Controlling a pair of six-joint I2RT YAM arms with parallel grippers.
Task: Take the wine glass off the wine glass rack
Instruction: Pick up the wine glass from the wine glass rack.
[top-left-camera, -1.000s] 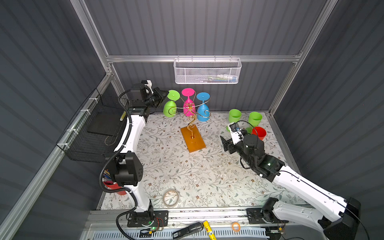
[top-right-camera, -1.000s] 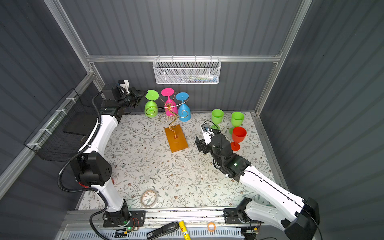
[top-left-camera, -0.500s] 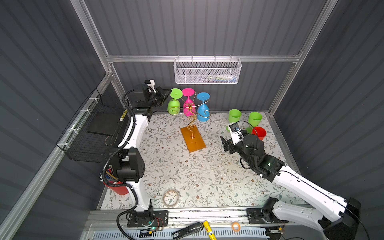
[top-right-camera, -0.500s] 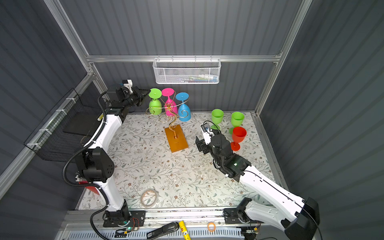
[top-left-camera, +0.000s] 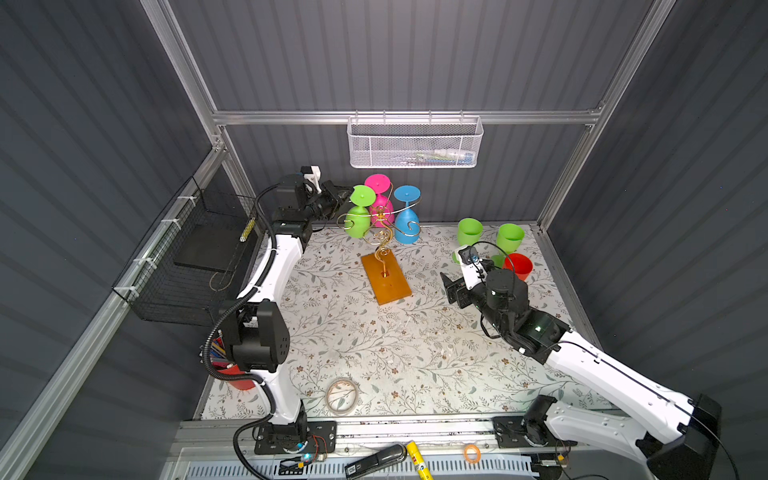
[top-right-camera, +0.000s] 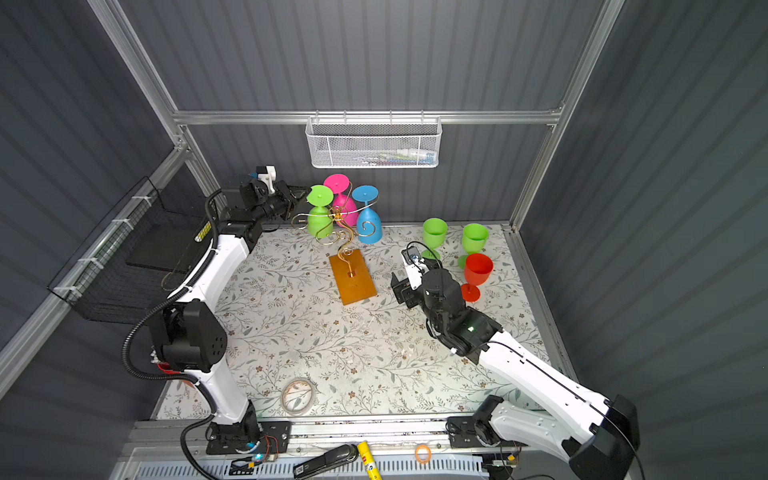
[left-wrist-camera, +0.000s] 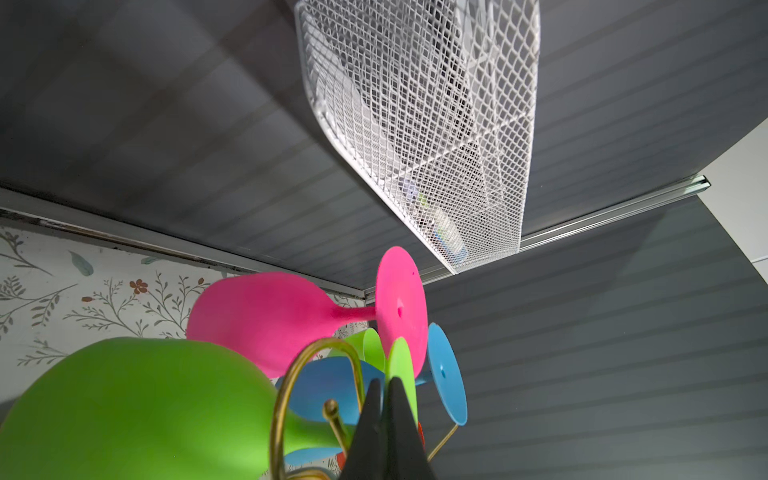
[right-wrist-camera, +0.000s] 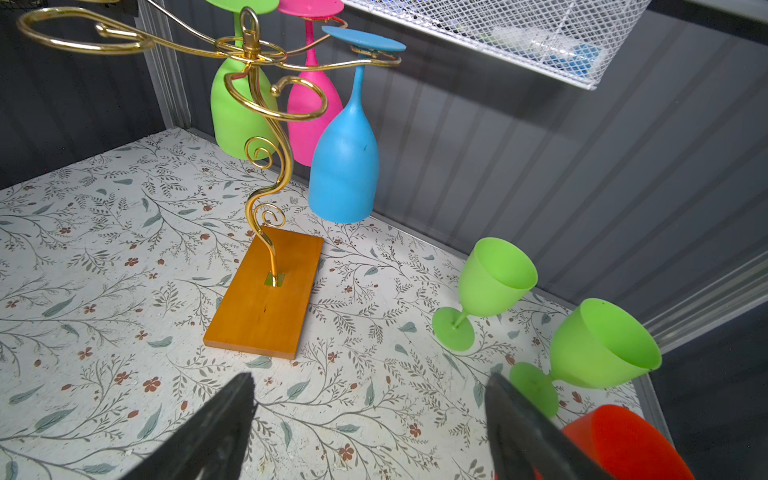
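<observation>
The wine glass rack (top-left-camera: 384, 243) (top-right-camera: 348, 246) (right-wrist-camera: 270, 183) is gold wire on an orange wooden base. A green wine glass (top-left-camera: 356, 222) (top-right-camera: 320, 222) (left-wrist-camera: 124, 415) (right-wrist-camera: 237, 116) hangs upside down on it, beside a pink glass (top-left-camera: 380, 203) and a blue glass (top-left-camera: 406, 228). My left gripper (top-left-camera: 343, 194) (top-right-camera: 302, 192) (left-wrist-camera: 384, 386) is high at the back, shut on the rim of the green glass's foot. To the right of the base, my right gripper (top-left-camera: 451, 289) (top-right-camera: 399, 289) (right-wrist-camera: 369, 378) hovers low over the mat, open and empty.
Two green glasses (top-left-camera: 469, 230) (top-left-camera: 510, 237) and a red glass (top-left-camera: 517, 266) stand upright at the back right, close behind my right arm. A white mesh basket (top-left-camera: 415, 143) hangs on the back wall above the rack. A black wire basket (top-left-camera: 187, 257) is on the left wall; a tape roll (top-left-camera: 343, 397) lies in front.
My left gripper has moved right and slightly down towards the rack's middle. The green glass has gone with it and swung from tilted to nearly upright. The right arm has stayed put.
</observation>
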